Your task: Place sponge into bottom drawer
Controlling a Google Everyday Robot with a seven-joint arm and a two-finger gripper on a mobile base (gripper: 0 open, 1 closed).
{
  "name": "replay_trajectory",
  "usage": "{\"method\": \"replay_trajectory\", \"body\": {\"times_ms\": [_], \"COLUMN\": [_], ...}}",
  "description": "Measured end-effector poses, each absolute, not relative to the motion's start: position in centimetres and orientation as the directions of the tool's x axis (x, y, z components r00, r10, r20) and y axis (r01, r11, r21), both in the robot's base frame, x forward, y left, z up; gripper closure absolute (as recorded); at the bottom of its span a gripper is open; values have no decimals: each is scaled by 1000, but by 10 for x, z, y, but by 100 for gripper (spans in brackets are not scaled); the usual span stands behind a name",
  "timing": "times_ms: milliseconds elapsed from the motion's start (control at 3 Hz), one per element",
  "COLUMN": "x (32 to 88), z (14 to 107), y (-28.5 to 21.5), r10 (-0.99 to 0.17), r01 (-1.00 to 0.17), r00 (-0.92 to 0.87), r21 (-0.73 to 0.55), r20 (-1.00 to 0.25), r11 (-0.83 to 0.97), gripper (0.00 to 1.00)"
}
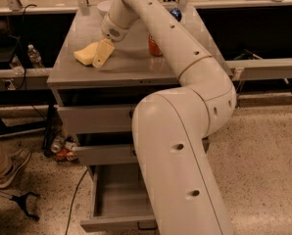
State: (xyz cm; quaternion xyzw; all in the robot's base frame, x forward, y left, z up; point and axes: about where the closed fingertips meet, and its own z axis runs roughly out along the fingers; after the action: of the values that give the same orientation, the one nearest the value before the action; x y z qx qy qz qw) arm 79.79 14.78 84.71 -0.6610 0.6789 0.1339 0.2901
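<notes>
One arm, one gripper (pixel 103 54), one sponge (pixel 85 55), three drawers; the gripper is down on the grey cabinet top (pixel 136 65), left of centre, right at the sponge's right end and touching it; the gripper is mostly open and closing; cannot tell whether it has hold of the sponge.

Sponge: pale yellow, soft-looking block with rounded edges, lying flat on the cabinet top near its left edge; well above the bottom drawer (pixel 117 199), not in it.

Bottom drawer: grey metal box, pulled out, deep, bare grey floor showing inside; its right part is hidden behind the arm's thick cream forearm (pixel 180 170); the two shallower drawers above, top drawer (pixel 94 119) and middle drawer (pixel 104 153), have flat grey fronts, also partly covered by the arm.

Also on the top: one white bowl (pixel 104 5) at the back left; one orange-red can (pixel 154 46) just behind the arm; one blue round thing (pixel 176 14) at the back.

Around: one clear bottle (pixel 34 57) on the left shelf; a few cans (pixel 62 149) on the speckled floor by the cabinet; a black cable (pixel 77 199); a person's shoe (pixel 10 168) lower left.
</notes>
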Motion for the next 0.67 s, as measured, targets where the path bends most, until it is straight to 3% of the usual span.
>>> {"method": "replay_trajectory", "body": {"times_ms": [667], "x": [795], "z": [845], "y": [143], "r10": [-808], "r01": [-979], "r00": [29], "r21": [-181], "r20": [-589], "r11": [96], "gripper": [77]}}
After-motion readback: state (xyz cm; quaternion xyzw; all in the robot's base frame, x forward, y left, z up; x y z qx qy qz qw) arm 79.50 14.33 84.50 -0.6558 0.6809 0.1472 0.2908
